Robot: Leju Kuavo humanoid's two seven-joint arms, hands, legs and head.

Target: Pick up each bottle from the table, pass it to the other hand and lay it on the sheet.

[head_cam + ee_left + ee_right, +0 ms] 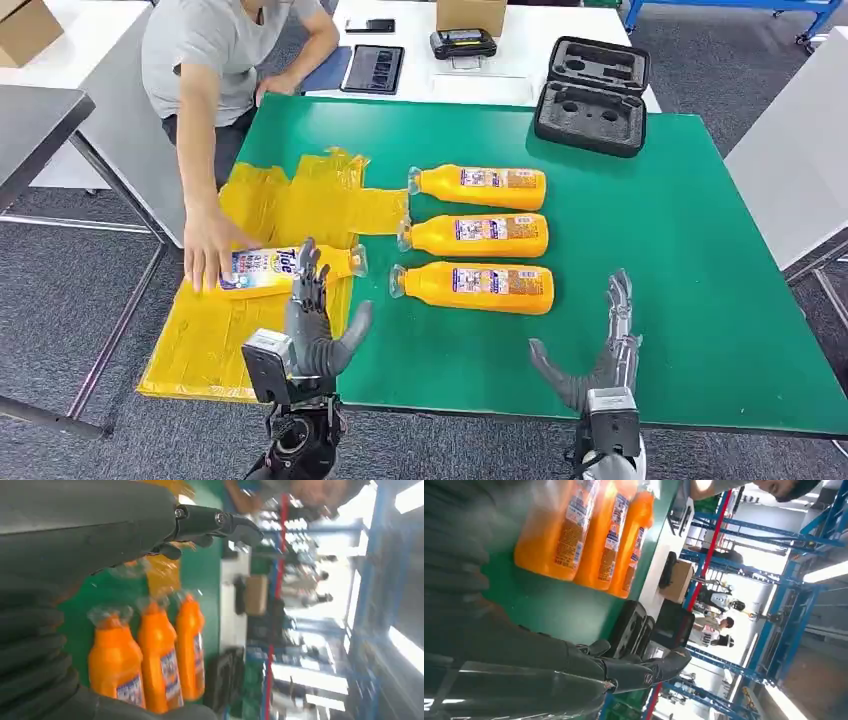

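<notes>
Green bench [640,250], frame centre: three bottles [478,286] queued for pickup; left hand [312,325], right hand [600,350] empty, fingers spread.

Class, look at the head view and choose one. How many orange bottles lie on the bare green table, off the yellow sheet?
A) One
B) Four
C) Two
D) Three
D: three orange bottles lie side by side on the green table, at and, while a fourth bottle lies on the yellow sheet under a person's hand.
</notes>
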